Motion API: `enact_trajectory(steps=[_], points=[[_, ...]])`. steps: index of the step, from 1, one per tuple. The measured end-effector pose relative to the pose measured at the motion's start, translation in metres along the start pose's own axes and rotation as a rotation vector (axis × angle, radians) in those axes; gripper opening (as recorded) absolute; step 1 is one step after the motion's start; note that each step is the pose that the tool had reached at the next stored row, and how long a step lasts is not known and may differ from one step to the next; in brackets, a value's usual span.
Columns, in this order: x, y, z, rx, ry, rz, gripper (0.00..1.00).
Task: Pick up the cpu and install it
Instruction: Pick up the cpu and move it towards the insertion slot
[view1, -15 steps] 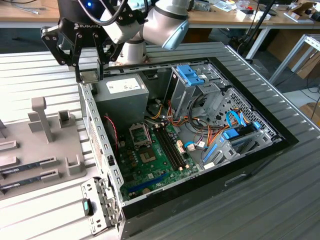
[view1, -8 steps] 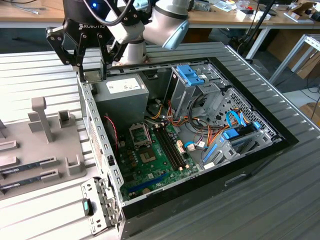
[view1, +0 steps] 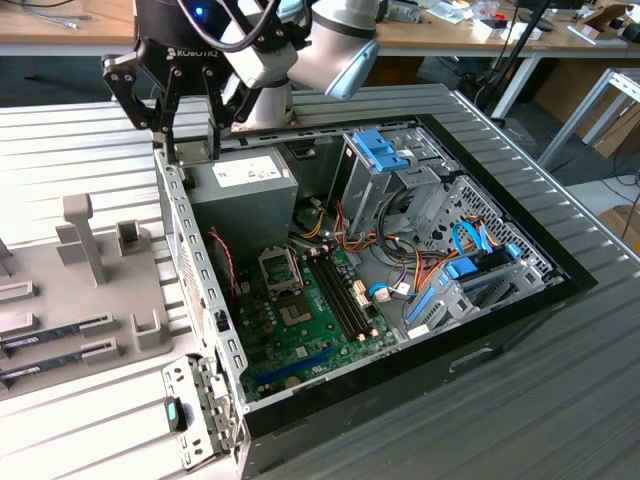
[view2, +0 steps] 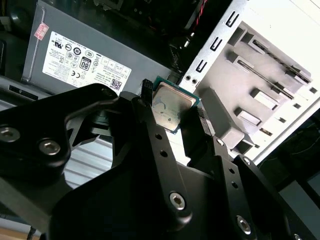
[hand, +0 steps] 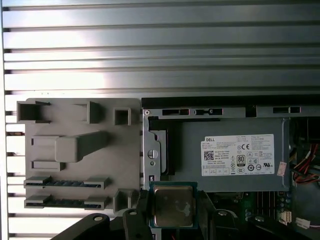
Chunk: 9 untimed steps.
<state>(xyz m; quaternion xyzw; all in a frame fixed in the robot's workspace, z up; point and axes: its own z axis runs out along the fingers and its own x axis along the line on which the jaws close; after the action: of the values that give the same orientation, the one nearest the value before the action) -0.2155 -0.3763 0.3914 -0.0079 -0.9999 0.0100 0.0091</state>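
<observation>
Pincer (view2: 173, 104) clamped on cpu (hand: 172, 206) | hung above power supply (hand: 227, 155) at case (view1: 176, 215) edge | pickup looked done; seating in socket (view1: 280, 268) not yet.

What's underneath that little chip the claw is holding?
Around the chip, held by the gripper, you see the grey power box and case wall. The spot directly beneath is hidden by it.

Open computer case (view1: 187, 250) (power supply (view1: 245, 180) inside); grey holder tray (view1: 50, 290) beside.
</observation>
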Motion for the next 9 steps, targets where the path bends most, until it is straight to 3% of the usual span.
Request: enact_trajectory(steps=[9], points=[[-0.0118, 0.0002, 0.0009, 0.0001, 0.0001, 0.0, 0.47]])
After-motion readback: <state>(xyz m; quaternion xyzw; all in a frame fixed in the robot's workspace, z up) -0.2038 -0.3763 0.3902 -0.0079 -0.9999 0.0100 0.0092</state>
